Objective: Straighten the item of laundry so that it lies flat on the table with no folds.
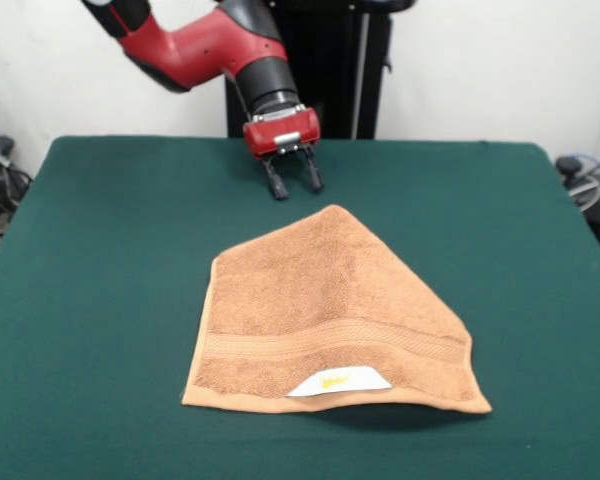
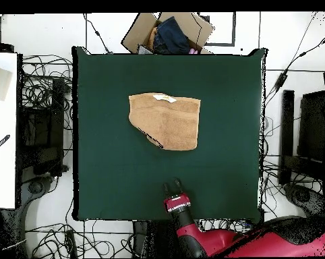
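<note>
The table (image 1: 100, 260), covered in dark green cloth, fills most of the front view and is far larger than anything on it. The red and black arm (image 1: 195, 45) comes down from the upper left of the front view and ends over the far part of the table, a little left of centre.

The item of laundry (image 1: 325, 315), an orange-tan terry towel, lies near the middle of the table, slightly toward the near side. It is not flat: one far corner is folded over, so the far edge rises to a point and the right side runs as a long diagonal. A woven band (image 1: 330, 340) crosses it close to the near edge, and a white label (image 1: 338, 382) with a yellow mark sits at that near edge.

The gripper (image 1: 292, 183) hangs beyond the towel's far point, apart from it, its two dark fingers (image 1: 276, 184) spread open and holding nothing.
</note>
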Controlling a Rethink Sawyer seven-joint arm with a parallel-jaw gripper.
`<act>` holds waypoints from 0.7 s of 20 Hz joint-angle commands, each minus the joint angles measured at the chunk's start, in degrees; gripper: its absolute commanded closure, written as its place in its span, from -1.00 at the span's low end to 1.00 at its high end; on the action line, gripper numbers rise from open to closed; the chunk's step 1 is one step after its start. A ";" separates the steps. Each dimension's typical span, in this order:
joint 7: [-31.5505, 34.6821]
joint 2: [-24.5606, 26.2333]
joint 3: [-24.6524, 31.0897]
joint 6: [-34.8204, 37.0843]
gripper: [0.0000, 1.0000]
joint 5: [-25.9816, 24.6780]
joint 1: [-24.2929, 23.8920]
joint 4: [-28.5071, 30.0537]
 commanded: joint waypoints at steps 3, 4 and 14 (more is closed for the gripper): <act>15.65 9.61 -5.82 14.88 -1.00 -3.36 4.27 -9.62; 15.88 9.82 -5.77 15.00 -1.00 -3.28 4.62 -10.00; 20.21 12.88 -6.19 13.25 -1.00 -4.26 7.49 -14.48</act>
